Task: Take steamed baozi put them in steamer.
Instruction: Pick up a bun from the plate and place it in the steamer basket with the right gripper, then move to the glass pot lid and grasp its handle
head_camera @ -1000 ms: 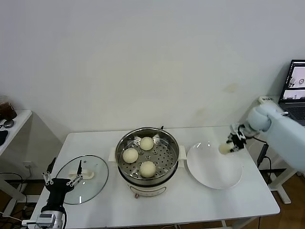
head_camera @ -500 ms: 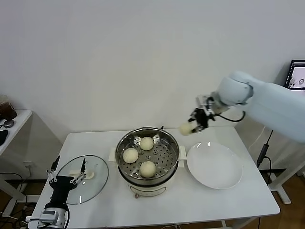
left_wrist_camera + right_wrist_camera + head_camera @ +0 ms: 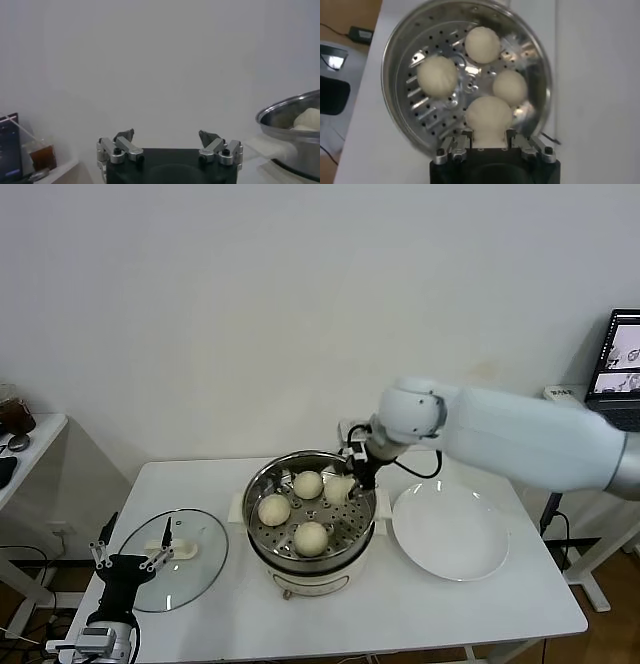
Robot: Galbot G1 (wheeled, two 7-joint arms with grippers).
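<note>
The steel steamer (image 3: 262, 494) stands mid-table on its cream base. Three baozi lie on its perforated floor: one at the back (image 3: 307, 484), one at the left (image 3: 273, 509), one at the front (image 3: 311, 538). My right gripper (image 3: 345, 484) is shut on a fourth baozi (image 3: 338, 489) and holds it over the steamer's right side, inside the rim. In the right wrist view the held baozi (image 3: 488, 117) sits between the fingers above the other three. My left gripper (image 3: 128, 559) is open and empty, raised at the table's left by the lid.
A glass lid (image 3: 205, 566) with a white handle lies on the table left of the steamer. A bare white plate (image 3: 450, 534) lies to its right. A laptop (image 3: 618, 374) stands at the far right edge.
My right gripper has carried the baozi from above the plate, up and leftward, to over the steamer's right side. The left arm has barely moved.
</note>
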